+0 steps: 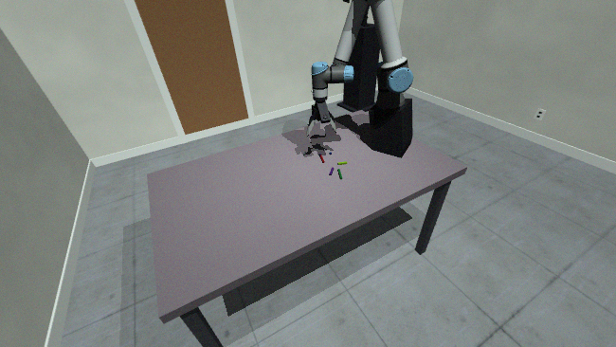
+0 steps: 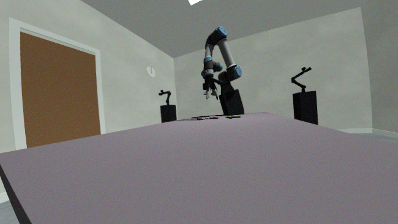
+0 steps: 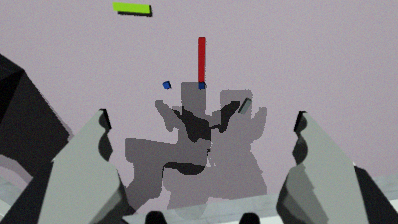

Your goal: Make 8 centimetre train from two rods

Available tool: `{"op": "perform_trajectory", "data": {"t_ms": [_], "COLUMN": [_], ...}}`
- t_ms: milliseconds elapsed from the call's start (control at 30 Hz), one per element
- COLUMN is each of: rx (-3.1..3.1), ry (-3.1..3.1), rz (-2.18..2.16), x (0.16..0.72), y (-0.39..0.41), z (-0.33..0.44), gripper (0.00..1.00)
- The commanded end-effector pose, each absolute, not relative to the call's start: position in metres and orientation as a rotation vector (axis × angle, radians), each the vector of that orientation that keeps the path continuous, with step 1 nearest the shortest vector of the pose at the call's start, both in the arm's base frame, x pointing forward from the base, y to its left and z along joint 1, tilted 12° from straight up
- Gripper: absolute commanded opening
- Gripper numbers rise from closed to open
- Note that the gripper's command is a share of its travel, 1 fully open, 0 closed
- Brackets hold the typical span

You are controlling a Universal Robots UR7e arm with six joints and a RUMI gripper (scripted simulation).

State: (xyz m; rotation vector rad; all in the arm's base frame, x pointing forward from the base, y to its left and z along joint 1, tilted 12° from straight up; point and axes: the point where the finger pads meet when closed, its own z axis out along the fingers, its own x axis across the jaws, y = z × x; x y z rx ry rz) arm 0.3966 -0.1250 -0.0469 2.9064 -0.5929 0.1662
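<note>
The red rod [image 3: 201, 59] [image 1: 322, 159] lies flat on the table. A blue rod [image 3: 201, 85] lies at its end nearest the gripper, in line with it and touching or almost touching. My gripper [image 3: 201, 111] [image 1: 321, 134] [image 2: 212, 98] is wide open and empty, above the table near that end. A second blue rod [image 3: 166, 85] [image 1: 331, 153] lies apart, to the left in the wrist view. A grey rod [image 3: 245, 106] lies slanted to the right, within the gripper's shadow, apart from the red and blue rods.
A lime rod [image 3: 131, 8] [image 1: 342, 163] lies beyond the second blue rod. A purple rod [image 1: 331, 171] and a green rod [image 1: 339, 173] lie further toward the table's front in the top view. The robot's dark base [image 1: 390, 128] stands at the table's back right.
</note>
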Motion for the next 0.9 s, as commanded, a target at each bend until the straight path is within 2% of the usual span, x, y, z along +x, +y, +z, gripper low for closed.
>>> {"op": "perform_trajectory", "data": {"t_ms": [0,867], "rx": [2.907,2.907], "ry": [-0.593,-0.593], "rz": [0.164,0.164], "x": [0.395,0.394], "y": [-0.122,-0.118], "z": [-0.028,-0.007], "gripper": [1.00,1.00]}}
